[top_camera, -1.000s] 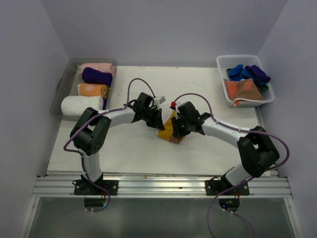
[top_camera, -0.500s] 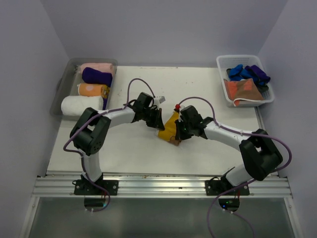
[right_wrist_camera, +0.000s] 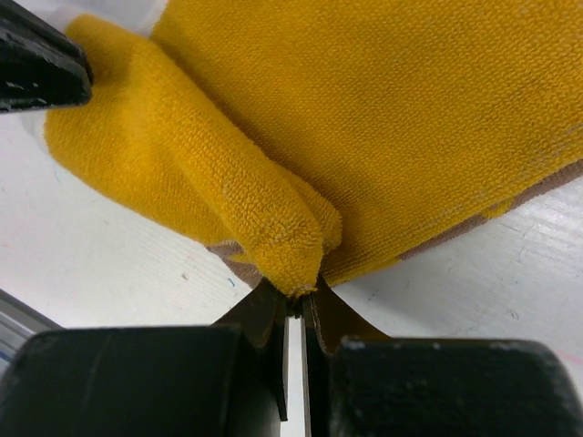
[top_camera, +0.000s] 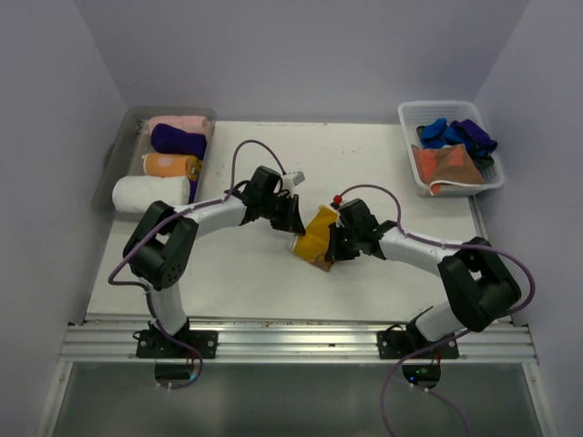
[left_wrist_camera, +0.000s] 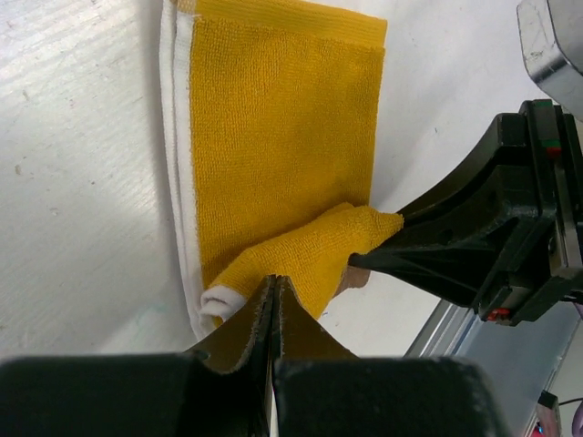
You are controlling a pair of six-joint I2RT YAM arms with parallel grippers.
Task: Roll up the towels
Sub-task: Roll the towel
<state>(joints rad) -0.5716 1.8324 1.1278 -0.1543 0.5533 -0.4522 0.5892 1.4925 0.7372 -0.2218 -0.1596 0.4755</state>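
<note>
A mustard yellow towel point(top_camera: 316, 238) lies folded in the middle of the table, with a brown layer showing under its near edge point(right_wrist_camera: 537, 196). My right gripper point(top_camera: 333, 246) is shut on a bunched corner of this towel point(right_wrist_camera: 410, 118); the pinch point(right_wrist_camera: 299, 296) is plain in the right wrist view. That corner is lifted and folded over the flat part point(left_wrist_camera: 273, 137). My left gripper point(top_camera: 292, 221) is shut, its tips point(left_wrist_camera: 273, 282) against the raised fold beside the white hem point(left_wrist_camera: 219, 300). No cloth shows between them. The right gripper's fingers point(left_wrist_camera: 455, 228) meet the fold from the other end.
A clear grey tray point(top_camera: 114, 159) at the back left holds rolled towels: pink point(top_camera: 182, 123), purple point(top_camera: 178, 141), orange point(top_camera: 170, 165) and white point(top_camera: 150, 192). A white slotted basket point(top_camera: 451, 108) at the back right holds loose blue point(top_camera: 435, 132), purple point(top_camera: 475, 135) and rust-brown point(top_camera: 446, 164) towels.
My right gripper has shut on the yellow towel's corner and moved down and a little toward the front. The left gripper has stayed shut, almost in place.
</note>
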